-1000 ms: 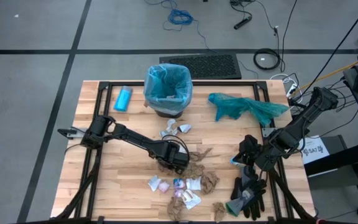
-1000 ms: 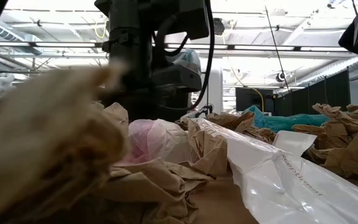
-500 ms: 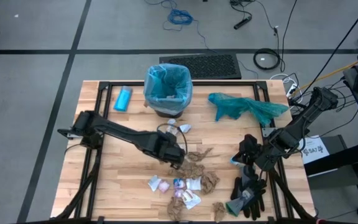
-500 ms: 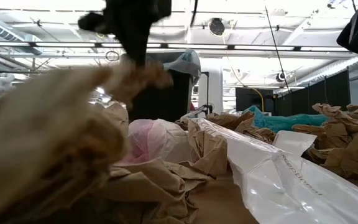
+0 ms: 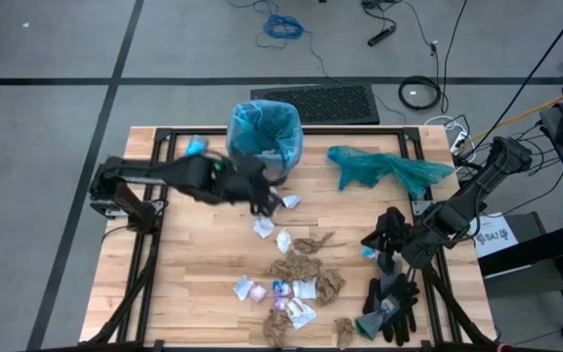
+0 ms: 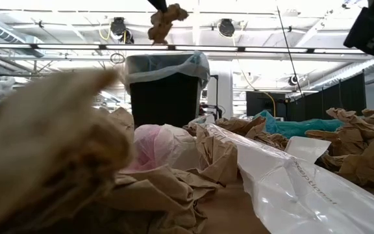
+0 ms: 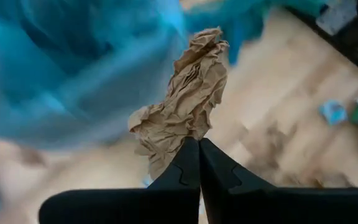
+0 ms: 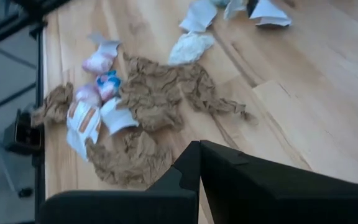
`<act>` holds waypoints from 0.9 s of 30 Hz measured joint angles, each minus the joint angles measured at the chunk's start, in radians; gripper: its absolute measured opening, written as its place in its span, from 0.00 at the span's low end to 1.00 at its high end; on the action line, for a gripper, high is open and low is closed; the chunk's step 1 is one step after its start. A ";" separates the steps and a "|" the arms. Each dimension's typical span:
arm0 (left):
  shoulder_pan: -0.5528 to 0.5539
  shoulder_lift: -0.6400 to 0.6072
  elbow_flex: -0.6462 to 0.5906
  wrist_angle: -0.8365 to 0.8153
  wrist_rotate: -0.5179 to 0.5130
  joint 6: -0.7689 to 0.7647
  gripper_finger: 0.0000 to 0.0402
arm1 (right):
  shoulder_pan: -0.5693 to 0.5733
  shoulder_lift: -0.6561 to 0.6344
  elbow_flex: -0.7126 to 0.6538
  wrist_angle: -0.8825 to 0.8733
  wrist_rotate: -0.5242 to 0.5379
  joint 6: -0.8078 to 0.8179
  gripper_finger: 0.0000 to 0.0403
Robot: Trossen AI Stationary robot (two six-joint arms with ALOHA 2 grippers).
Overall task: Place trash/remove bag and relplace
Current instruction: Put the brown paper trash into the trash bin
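A black bin (image 5: pixel 264 147) lined with the pale blue bag (image 6: pixel 167 65) stands at the table's far middle. My left gripper (image 5: pixel 265 201) is raised just near of the bin, shut on a crumpled brown paper wad (image 7: pixel 182 99), which the low view shows high above the bin's rim (image 6: pixel 164 19). More trash (image 5: pixel 296 279) lies scattered over the near middle of the table: brown wads, white and pink wrappers. My right gripper (image 5: pixel 377 238) hovers shut at the table's right, holding nothing, with the trash pile (image 8: pixel 148 99) ahead of it. My left gripper pinches the brown wad's lower edge (image 7: pixel 188 134) between its two fingertips. The fingers slant downward toward the bin. The wad is lifted clear of the table and sticks out past the fingertips, crumpled and loose.
A darker teal plastic bag (image 5: pixel 389 168) lies at the far right. Black-and-grey gloves (image 5: pixel 389 303) lie at the near right under the right arm. A small light-blue bottle (image 5: pixel 194 154) lies at the far left. Bare wood shows at the left.
My left gripper has risen from the trash pile with the brown wad and swung toward the far edge, up to the bin, tipping less steeply downward. The wad has been lifted clear of the table. My right gripper has stayed in place.
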 joint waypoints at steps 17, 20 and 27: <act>0.464 -0.032 0.010 0.207 0.278 0.579 0.06 | -0.122 0.000 0.000 0.026 0.023 0.121 0.00; 0.521 -0.026 0.006 0.232 0.332 0.635 0.14 | -0.133 0.000 0.000 0.027 0.023 0.143 0.00; 0.623 -0.013 0.006 0.230 0.371 0.666 0.31 | -0.153 0.001 0.000 0.042 0.025 0.171 0.00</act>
